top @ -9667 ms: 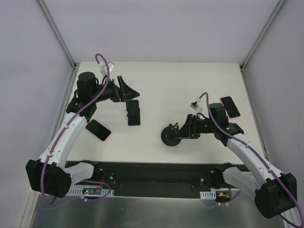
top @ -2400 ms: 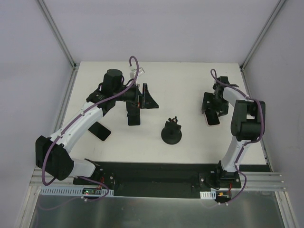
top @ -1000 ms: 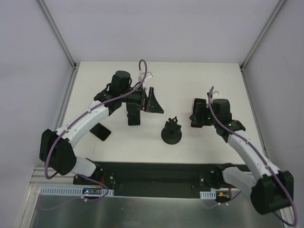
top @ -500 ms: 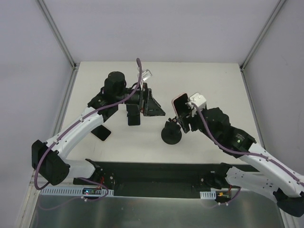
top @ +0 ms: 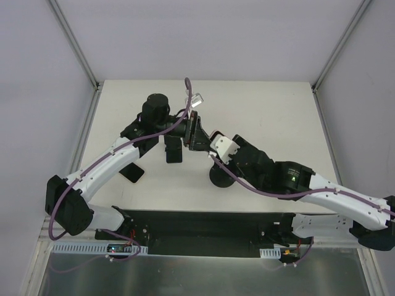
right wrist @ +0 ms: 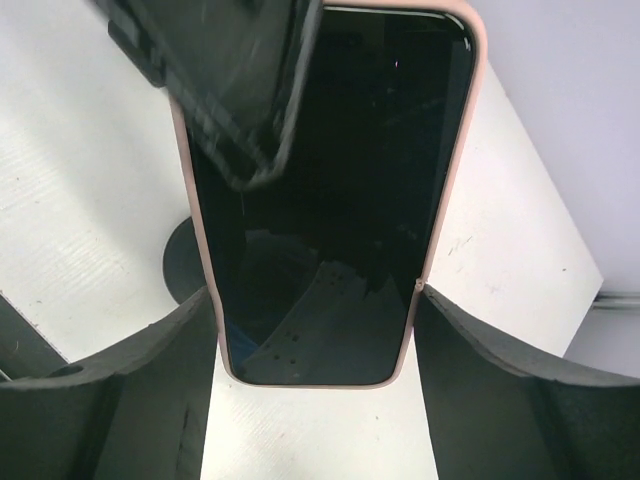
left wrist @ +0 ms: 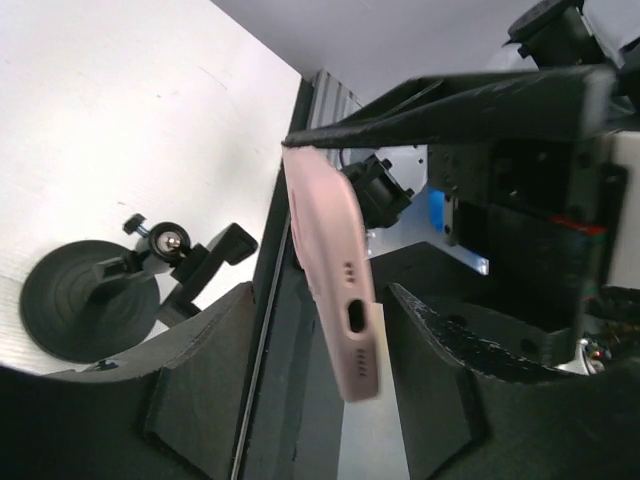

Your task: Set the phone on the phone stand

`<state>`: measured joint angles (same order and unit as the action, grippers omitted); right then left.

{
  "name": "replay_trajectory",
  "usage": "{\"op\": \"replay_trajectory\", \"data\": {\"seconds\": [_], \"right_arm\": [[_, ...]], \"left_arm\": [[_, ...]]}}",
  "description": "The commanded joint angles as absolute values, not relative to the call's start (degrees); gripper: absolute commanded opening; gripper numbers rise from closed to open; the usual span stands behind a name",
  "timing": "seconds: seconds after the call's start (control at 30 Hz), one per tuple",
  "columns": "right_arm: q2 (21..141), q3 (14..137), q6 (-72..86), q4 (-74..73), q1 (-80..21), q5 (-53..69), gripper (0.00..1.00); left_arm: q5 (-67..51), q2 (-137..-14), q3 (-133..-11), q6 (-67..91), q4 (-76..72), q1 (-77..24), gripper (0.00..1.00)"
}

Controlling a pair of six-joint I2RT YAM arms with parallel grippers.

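A phone (right wrist: 330,180) in a pink case, dark screen up, is held above the table by my right gripper (right wrist: 315,295), whose fingers press both long edges. Its port end (left wrist: 352,330) hangs between the fingers of my left gripper (left wrist: 320,300), which stand open with a gap on each side. The two grippers meet over the table's middle, the left gripper (top: 197,131) facing the right gripper (top: 213,140). The black phone stand (top: 221,176), a round base with a small clamp (left wrist: 190,255), sits on the table just below them. The stand's base (right wrist: 185,265) shows past the phone's edge.
A black folded stand lies on the white table (top: 265,111) under the left arm. A dark phone (top: 131,172) lies nearer the left front. Frame posts stand at the table's back corners.
My right arm swung left over the stand, carrying the phone up to the left gripper. The left jaws have narrowed around the phone's end.
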<state>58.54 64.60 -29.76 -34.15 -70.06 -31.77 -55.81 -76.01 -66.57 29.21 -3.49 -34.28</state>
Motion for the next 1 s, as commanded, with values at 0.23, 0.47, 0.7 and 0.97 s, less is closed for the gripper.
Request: {"op": "replay_trajectory", "data": {"seconds": [0.23,0.47,0.7,0.97], "right_arm": [[64.7,74.0,-30.8,-32.2,-77.0,-41.2,0.33],[56.4,64.6,-19.0,-23.6,-65.9,-21.8,0.96],[47.3,49.8,-0.5,-1.1,-54.5,4.3,0.96],[47.1,44.6,14.3,24.4,-54.3,18.0,0.96]], "left_arm": [[-54.6,-71.3,-66.3,20.8,-3.4,-37.1,0.0],[-32.7,-52.3,-60.6,8.5,-2.0,-35.3,0.0],[-36.6,-50.6,-61.9,18.8,-7.3,-34.8,0.0],[-37.4,-45.7,-53.9,35.8,-28.5,-34.8,0.0]]}}
